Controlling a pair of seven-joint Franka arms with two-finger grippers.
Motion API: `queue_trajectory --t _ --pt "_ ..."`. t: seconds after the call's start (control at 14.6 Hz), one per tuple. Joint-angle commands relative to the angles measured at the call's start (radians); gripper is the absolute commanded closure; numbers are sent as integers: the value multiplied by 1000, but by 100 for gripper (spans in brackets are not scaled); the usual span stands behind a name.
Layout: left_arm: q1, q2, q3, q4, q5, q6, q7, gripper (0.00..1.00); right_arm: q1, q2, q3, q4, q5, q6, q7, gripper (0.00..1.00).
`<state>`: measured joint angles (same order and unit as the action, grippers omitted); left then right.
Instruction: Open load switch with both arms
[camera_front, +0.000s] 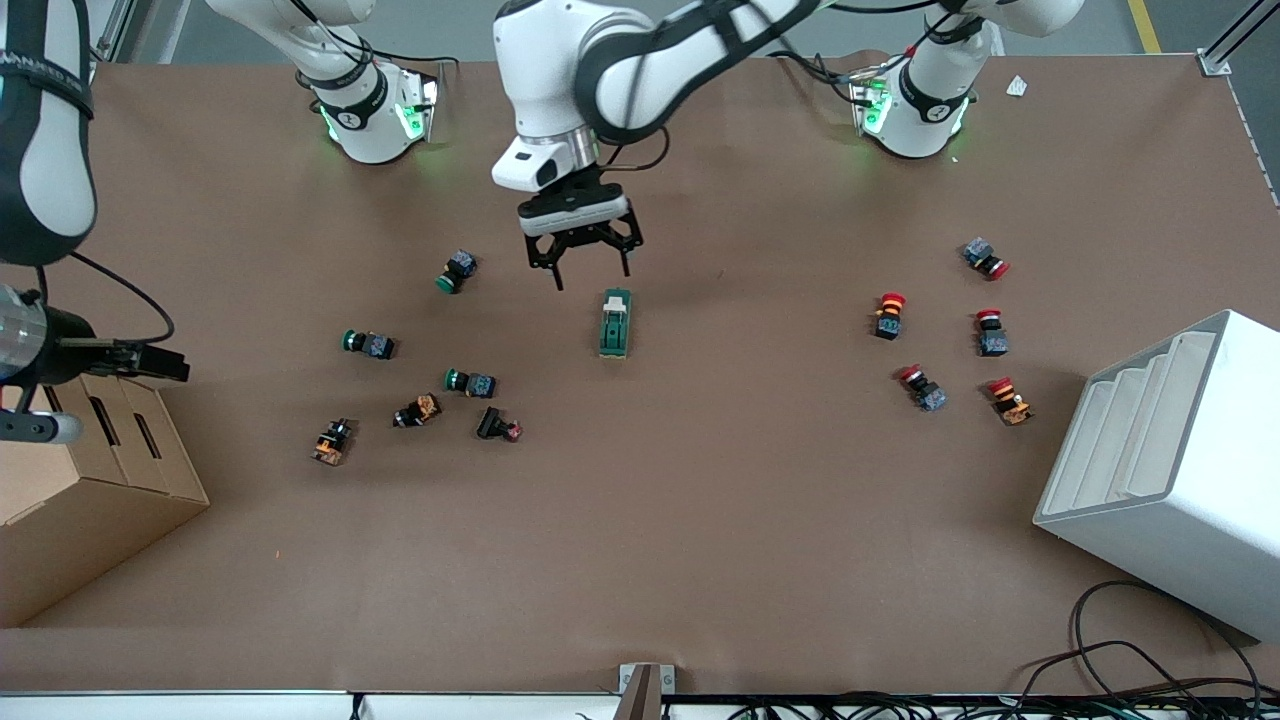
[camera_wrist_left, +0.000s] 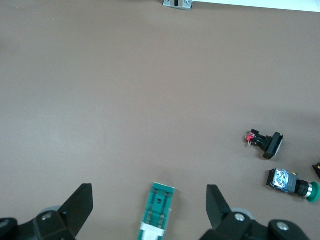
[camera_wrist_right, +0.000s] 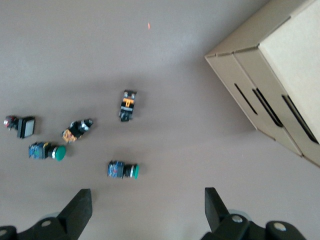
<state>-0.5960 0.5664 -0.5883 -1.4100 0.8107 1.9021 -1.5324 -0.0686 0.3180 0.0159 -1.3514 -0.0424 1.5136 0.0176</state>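
Load switch (camera_front: 615, 323) below left gripper (camera_front: 590, 263)

Brown table (camera_front: 700, 520), cardboard box (camera_front: 90, 480), white rack (camera_front: 1170, 470)

Your load switch (camera_front: 615, 323) lies flat on the brown table (camera_front: 700, 520), just below and ahead of the left gripper — a small dark green oblong block. Its long axis runs toward and away from the front camera, and the white lever tab sits at the end farther from that camera, toward the robots' bases. In the left wrist view you see the same block (camera_wrist_left: 157, 212) from above: ribbed green body, with the white tab at the end closest to the wrist. Nothing touches it — it rests alone on bare table, well apart from the small push buttons on either side.
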Motion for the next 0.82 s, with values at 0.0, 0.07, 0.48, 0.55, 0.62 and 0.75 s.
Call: queue_trajectory --t 0.0,0.07,0.48,0.55,0.62,0.75 --pt "99 -109 -5 -24 -155 -3 161 0 -11 -11 19 34 -1 -47 -24 0" --pt "140 -144 -5 -24 -213 -9 205 0 -8 -11 19 34 10 -47 -22 0" --pt "459 -321 -8 -1 -552 -189 761 0 -5 -72 19 -10 22 -87 -28 0" --pt "526 -348 -5 -1 -618 -199 832 0 3 -106 18 -55 22 -72 -30 0" --pt "600 -394 2 -6 -690 -219 886 0 31 -144 7 -98 19 -47 -28 0" --pt "644 -450 75 -24 -726 -253 929 0 56 -200 -36 -156 16 -15 -25 0"
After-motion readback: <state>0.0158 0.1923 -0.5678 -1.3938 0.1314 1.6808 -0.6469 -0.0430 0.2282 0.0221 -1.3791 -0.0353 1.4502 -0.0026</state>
